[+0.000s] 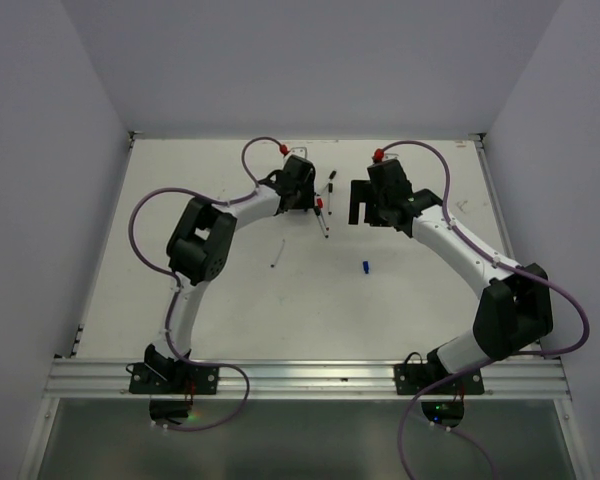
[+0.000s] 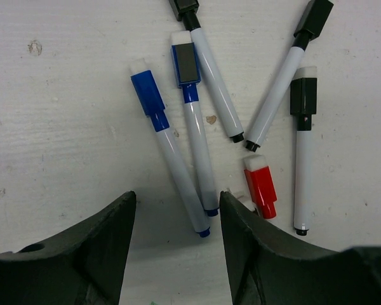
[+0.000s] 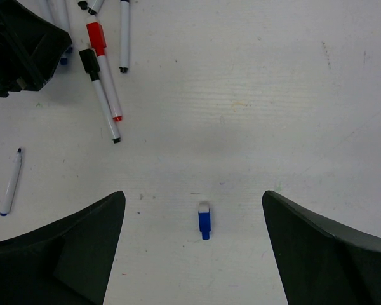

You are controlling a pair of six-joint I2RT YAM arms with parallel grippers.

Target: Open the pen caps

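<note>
Several capped pens lie fanned out under my left gripper (image 2: 176, 200), which is open above the table with the lower ends of two blue pens between its fingers. Their pen caps are blue (image 2: 147, 93), blue with a dark strip (image 2: 186, 63), black, black (image 2: 303, 96), black (image 2: 314, 18) and red (image 2: 260, 184). One loose blue cap (image 3: 204, 220) lies alone on the table, centred between the wide-open fingers of my right gripper (image 3: 192, 198), which hovers above it. From above, the cap (image 1: 365, 266) sits just in front of the right gripper (image 1: 365, 210), and the left gripper (image 1: 300, 195) is beside the pen cluster (image 1: 325, 205).
A thin white pen barrel without a cap (image 1: 277, 252) lies left of the loose blue cap, also seen as the barrel (image 3: 11, 183). A red-capped pen (image 3: 96, 38) and a black-capped pen (image 3: 89, 62) lie near the left gripper's body (image 3: 19, 44). White walls enclose the table (image 1: 230, 310).
</note>
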